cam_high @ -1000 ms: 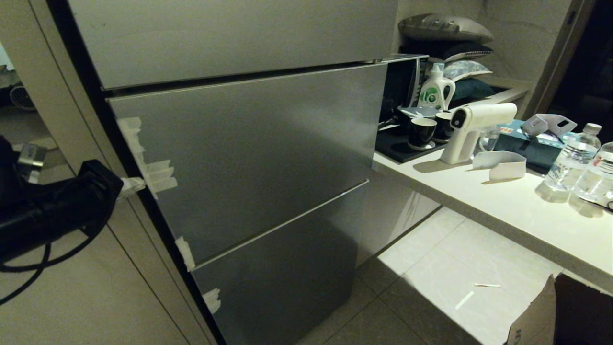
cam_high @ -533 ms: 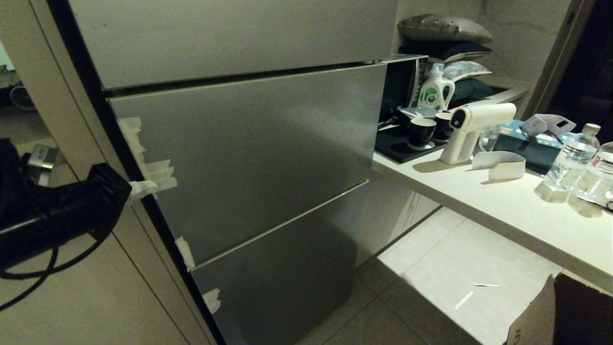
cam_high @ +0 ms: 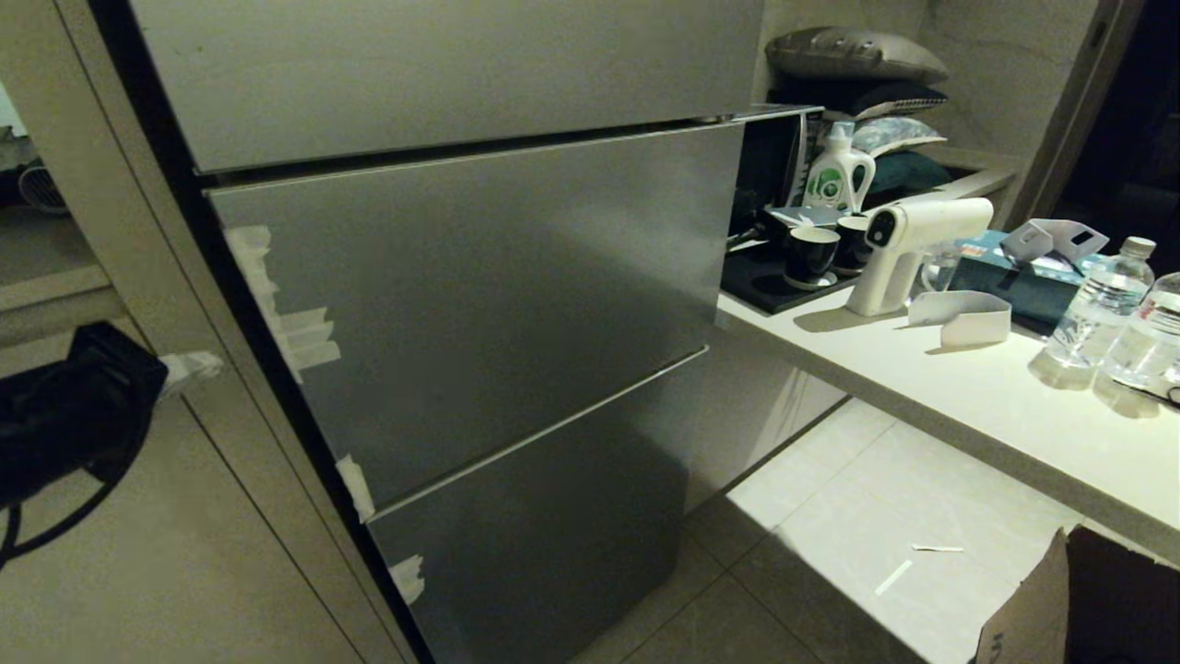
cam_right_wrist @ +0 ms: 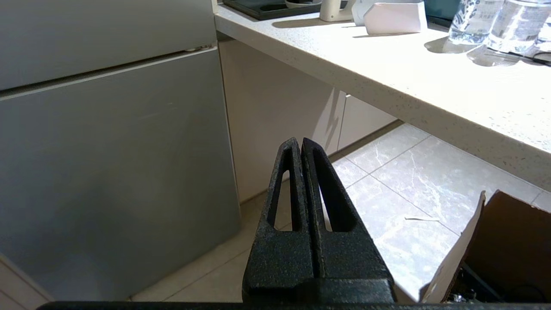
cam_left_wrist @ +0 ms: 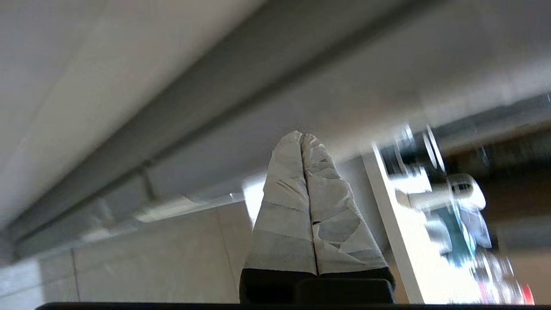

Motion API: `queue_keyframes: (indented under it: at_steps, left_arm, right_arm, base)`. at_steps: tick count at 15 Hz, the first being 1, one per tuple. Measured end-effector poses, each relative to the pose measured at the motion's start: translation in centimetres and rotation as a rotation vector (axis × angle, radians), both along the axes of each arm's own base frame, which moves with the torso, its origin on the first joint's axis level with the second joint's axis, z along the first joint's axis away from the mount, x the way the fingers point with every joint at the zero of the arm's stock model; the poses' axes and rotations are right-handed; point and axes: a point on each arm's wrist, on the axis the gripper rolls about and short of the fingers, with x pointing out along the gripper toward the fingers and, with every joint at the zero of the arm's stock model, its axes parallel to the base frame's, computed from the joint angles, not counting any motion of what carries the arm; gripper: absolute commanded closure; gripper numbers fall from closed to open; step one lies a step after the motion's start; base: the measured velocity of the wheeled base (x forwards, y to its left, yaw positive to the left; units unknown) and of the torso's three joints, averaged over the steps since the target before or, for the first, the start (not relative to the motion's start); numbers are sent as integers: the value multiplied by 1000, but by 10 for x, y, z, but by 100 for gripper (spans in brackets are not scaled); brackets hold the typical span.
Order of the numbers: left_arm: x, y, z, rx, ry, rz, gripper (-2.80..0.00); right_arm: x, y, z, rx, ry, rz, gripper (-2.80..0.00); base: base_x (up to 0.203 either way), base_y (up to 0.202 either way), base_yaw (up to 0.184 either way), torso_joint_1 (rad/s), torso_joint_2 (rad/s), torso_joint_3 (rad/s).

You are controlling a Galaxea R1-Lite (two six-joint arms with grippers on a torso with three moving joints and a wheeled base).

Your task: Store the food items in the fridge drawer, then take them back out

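No food items show in any view. The fridge drawer is hidden behind the closed grey steel fronts; the middle front (cam_high: 498,295) has whitish tape scraps (cam_high: 309,337) on its left edge. My left gripper (cam_high: 192,366) hangs at the far left of the head view, a short way left of that taped edge, in front of a beige cabinet panel. Its tape-wrapped fingers (cam_left_wrist: 284,193) are pressed together with nothing between them. My right gripper (cam_right_wrist: 300,144) is shut and empty, low beside the fridge and pointing over the tiled floor; it is outside the head view.
A pale counter (cam_high: 968,387) runs along the right with black cups (cam_high: 813,254), a white pistol-shaped device (cam_high: 908,242), a detergent bottle (cam_high: 837,175) and clear water bottles (cam_high: 1102,309). An open cardboard box (cam_high: 1079,599) stands on the floor at the bottom right.
My left gripper has drawn back to the left, off the taped edge of the middle fridge front. The fronts stay closed and the right arm has not moved.
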Motion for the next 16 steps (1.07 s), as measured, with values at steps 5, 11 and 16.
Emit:
queue_keyframes:
  at_steps: [5,11,16]
  left_arm:
    - [14,10,-2,-6,13,31,0]
    - [55,10,-8,-7,-11,3,0]
    - [67,-6,-13,-14,8,-53,0]
  right_arm:
    - [0,0,0,0,0,-1,0]
    - [0,0,0,0,0,0,0]
    - [0,0,0,0,1,0,0]
  base:
    - [0,0,0,0,0,0]
    - [0,0,0,0,0,0]
    - [0,0,0,0,0,0]
